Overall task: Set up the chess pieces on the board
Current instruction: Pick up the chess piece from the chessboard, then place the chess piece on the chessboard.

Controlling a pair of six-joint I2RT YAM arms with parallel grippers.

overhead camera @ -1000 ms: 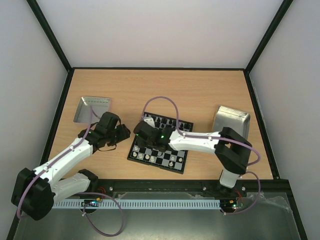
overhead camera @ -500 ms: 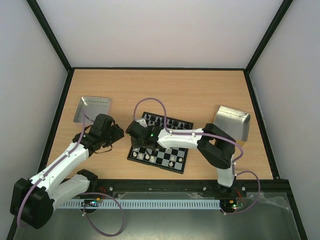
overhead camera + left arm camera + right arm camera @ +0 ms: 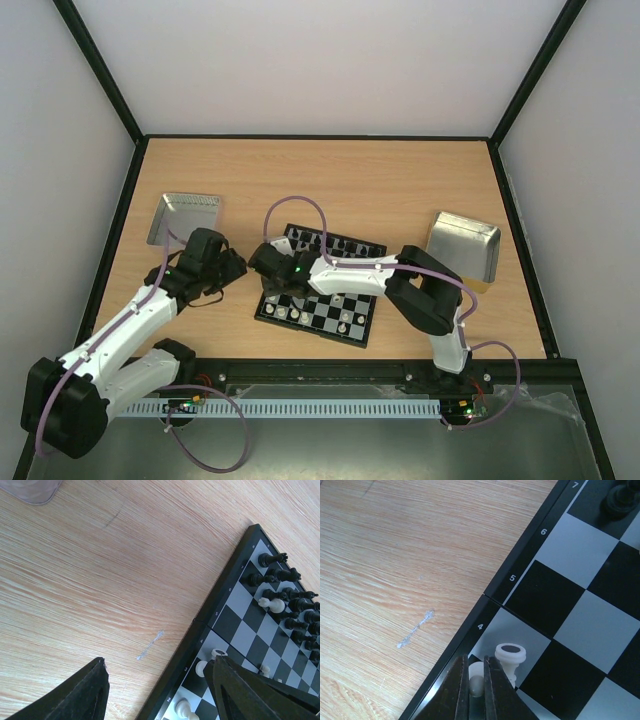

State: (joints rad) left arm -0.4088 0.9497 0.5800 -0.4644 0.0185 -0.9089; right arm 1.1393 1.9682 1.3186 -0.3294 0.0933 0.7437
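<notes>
Right end effector (image 3: pixel 476 679) has slid leftward, pinching a white piece (image 3: pixel 475 672); left end effector (image 3: pixel 157 672) gapes.

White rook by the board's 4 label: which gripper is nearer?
Right. The right gripper is right beside the white rook, shut on a white pawn. The left gripper hangs open over the table, left of the board.

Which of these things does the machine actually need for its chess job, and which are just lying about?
Needed: the board; black pieces; white pieces, with one white piece pinched in the right jaws.
Lying about: left metal tray; right metal tray; pale scratch on the table.
</notes>
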